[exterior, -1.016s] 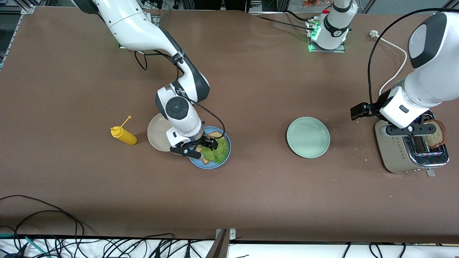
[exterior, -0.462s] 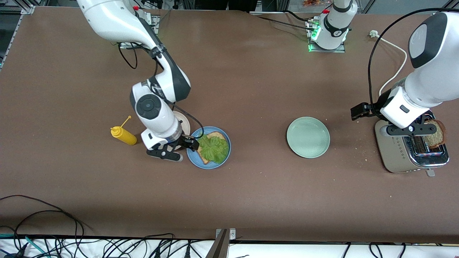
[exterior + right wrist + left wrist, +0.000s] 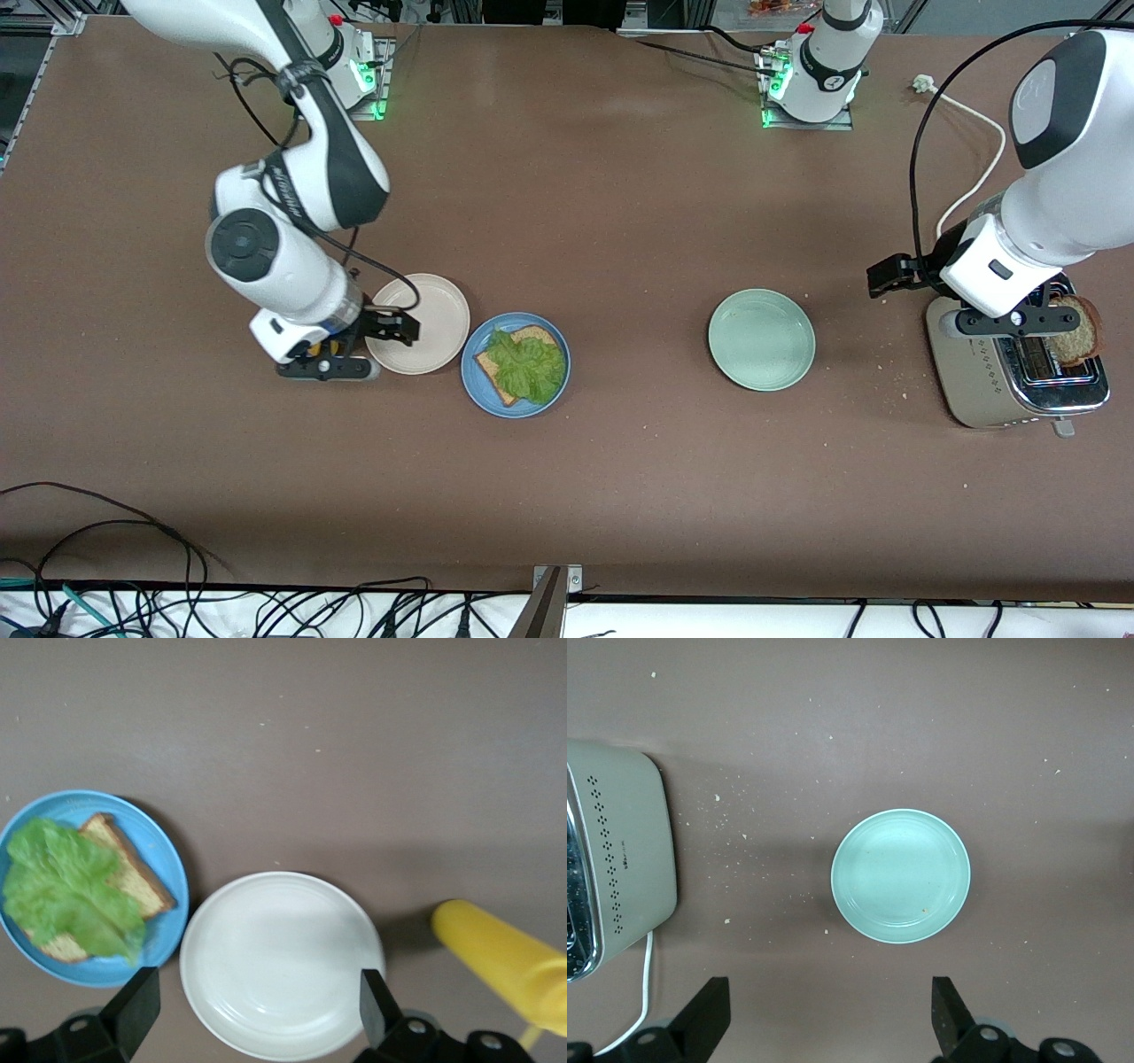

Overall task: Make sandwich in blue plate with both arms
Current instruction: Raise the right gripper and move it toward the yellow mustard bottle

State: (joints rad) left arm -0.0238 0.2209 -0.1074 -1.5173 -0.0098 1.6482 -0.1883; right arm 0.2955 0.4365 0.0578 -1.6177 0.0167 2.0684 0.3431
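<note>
I see my right gripper [image 3: 354, 350], wide and empty, withdrawn from lettuce [image 3: 529, 365] on the blue plate [image 3: 474, 390] toward nine o'clock; left gripper [image 3: 1019, 323], wide, waits high beside the toaster [image 3: 1010, 390]; top slice [image 3: 1075, 330] pending.

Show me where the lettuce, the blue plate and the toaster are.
lettuce [image 3: 528, 364], front view, middle of the leaf.
blue plate [image 3: 474, 386], front view, bare rim.
toaster [image 3: 979, 379], front view, metal side wall.

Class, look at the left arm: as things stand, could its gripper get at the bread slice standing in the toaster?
Probably yes. The left gripper hangs high beside the toaster, fingers open and holding nothing, and the bread slice stands up out of the slot with nothing covering it. It would likely only need to shift over the toaster and come down.
</note>
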